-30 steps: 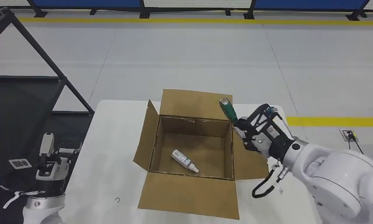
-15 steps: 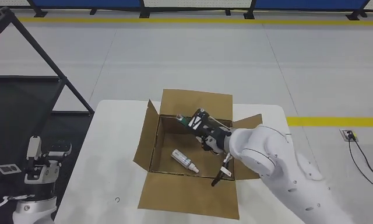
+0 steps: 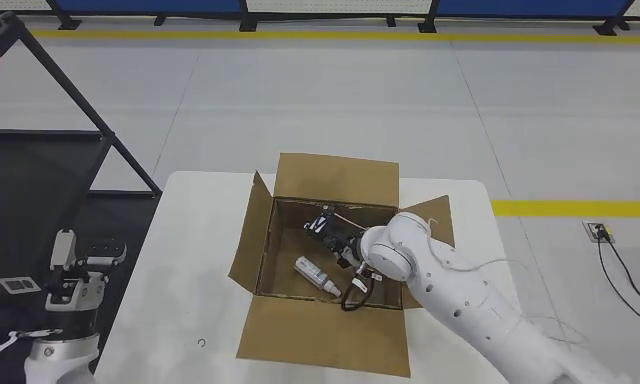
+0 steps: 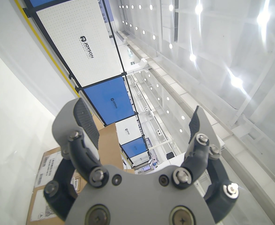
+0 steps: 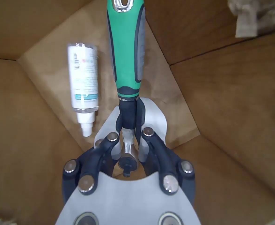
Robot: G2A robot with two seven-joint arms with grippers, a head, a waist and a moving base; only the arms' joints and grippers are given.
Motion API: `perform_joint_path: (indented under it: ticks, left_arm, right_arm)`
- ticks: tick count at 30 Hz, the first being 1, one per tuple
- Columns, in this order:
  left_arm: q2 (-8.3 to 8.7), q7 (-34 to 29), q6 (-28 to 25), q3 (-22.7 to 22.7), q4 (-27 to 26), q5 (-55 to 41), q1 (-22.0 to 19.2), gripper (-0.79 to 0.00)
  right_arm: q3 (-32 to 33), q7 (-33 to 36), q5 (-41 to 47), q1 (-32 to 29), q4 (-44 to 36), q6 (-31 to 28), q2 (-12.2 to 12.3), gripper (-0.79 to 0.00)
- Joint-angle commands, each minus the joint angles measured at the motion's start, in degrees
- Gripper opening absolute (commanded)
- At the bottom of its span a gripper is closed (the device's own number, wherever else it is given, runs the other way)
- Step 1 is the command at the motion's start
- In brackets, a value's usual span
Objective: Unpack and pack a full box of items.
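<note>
An open cardboard box (image 3: pixel 322 336) sits on the white table (image 3: pixel 180 304). On its floor lies a small white bottle (image 3: pixel 317 276) (image 5: pixel 83 81). My right gripper (image 3: pixel 330 229) (image 5: pixel 130 115) is down inside the box, shut on a green-handled tool (image 5: pixel 126 43) by its dark neck; the handle points toward the box floor beside the bottle. My left gripper (image 4: pixel 139 120) (image 3: pixel 78 274) stays off the table's left edge, open and empty, pointing up toward the ceiling.
The box flaps (image 3: pixel 336 178) are folded outward on all sides. Bare table surface lies left of the box. A black frame (image 3: pixel 60 174) stands at the far left beside the table.
My right gripper carried the green-handled tool from beside the box's right flap, over the rim and down into the box. The left arm shifted slightly.
</note>
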Motion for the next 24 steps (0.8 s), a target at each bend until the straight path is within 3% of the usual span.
perform_joint_path:
  ticks: [1, 5, 7, 9, 18, 24]
  left_arm:
    - [0.01, -0.02, 0.12, 0.1, 0.06, 0.23, -0.08, 0.0]
    - [0.0, 0.08, 0.23, 0.42, -0.01, 0.48, -0.2, 0.0]
    - [0.0, 0.11, 0.28, 0.57, -0.1, 0.62, -0.23, 0.0]
    - [0.0, 0.14, 0.35, 0.65, -0.23, 0.82, -0.22, 0.0]
    - [-0.04, 0.42, 0.22, 0.9, -0.77, 1.11, 0.02, 0.0]
    - [-0.05, 0.41, 0.19, 1.07, -1.38, 1.34, 0.22, 0.0]
  right_arm:
    - [-0.88, 0.1, 0.45, 0.68, 2.32, -0.36, -0.89, -0.785]
    - [-1.94, 0.53, 1.14, 1.69, 5.22, -1.2, -2.23, -0.782]
    - [-2.37, 0.66, 1.25, 2.18, 6.44, -1.73, -2.84, -0.64]
    - [-2.62, 0.68, 1.36, 2.57, 7.37, -2.22, -3.36, -0.576]
    - [-1.68, 0.58, 0.32, 3.4, 8.88, -3.07, -4.19, -0.548]
    - [4.71, -1.71, -0.79, 1.91, 2.43, -3.98, -1.55, -0.551]
